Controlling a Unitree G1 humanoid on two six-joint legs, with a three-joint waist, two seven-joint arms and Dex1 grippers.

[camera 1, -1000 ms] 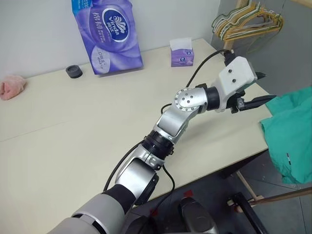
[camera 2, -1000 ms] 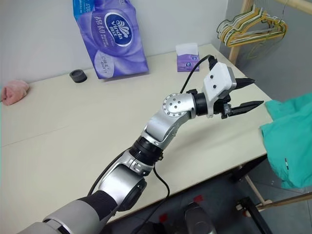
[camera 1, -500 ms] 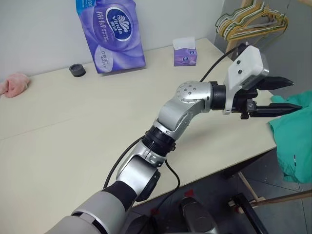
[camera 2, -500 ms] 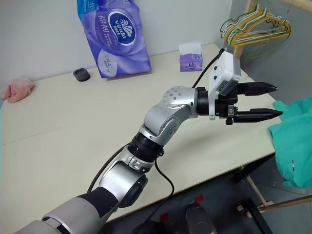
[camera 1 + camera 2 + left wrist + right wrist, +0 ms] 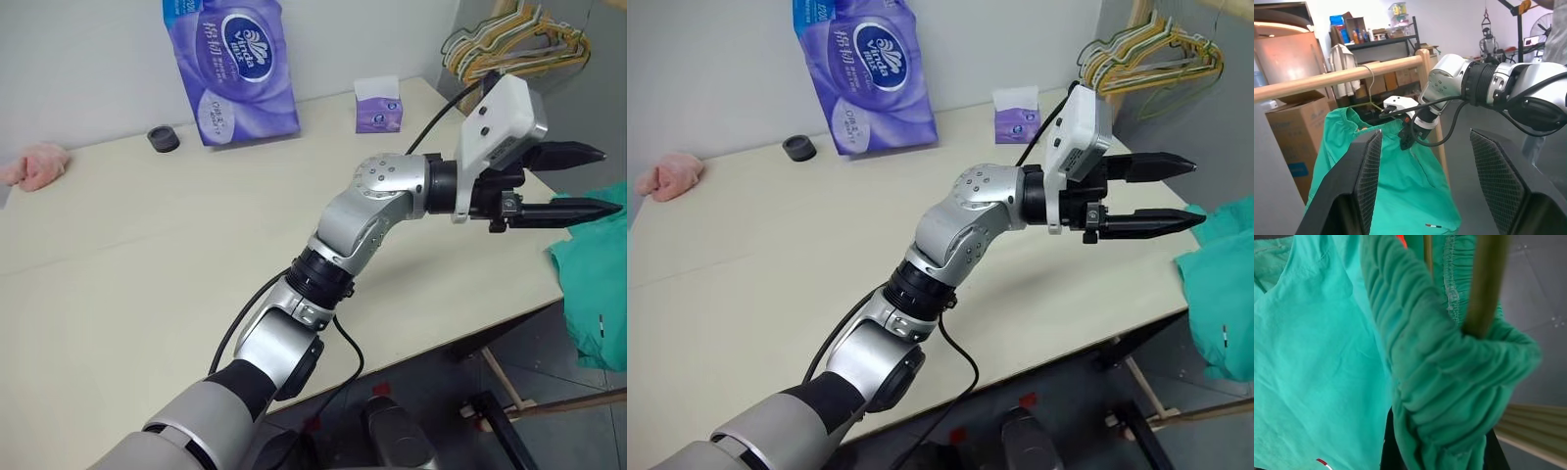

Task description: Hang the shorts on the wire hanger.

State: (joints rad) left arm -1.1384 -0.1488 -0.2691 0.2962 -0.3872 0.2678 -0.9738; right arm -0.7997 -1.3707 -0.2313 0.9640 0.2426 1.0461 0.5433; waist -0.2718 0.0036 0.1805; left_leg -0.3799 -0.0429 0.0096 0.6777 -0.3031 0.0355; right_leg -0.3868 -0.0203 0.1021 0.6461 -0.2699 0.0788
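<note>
Left tool (image 5: pixel 1190 192) a little higher above counter (image 5: pixel 774 264) since a second ago, now levelled out and aimed sideways at shorts (image 5: pixel 593 294), fingers spread wide, nothing between them. Shorts hang just off counter's right edge. Left wrist view: right tool (image 5: pixel 1405 137) clamped tight on gathered waistband, shorts (image 5: pixel 1386 186) draping below, thin hanger (image 5: pixel 1369 81) hooked on wooden rail (image 5: pixel 1337 78) above. Right wrist view: waistband bunched around hanger wire (image 5: pixel 1484 284). Looks like left is staying clear while right fits waistband onto hanger.
</note>
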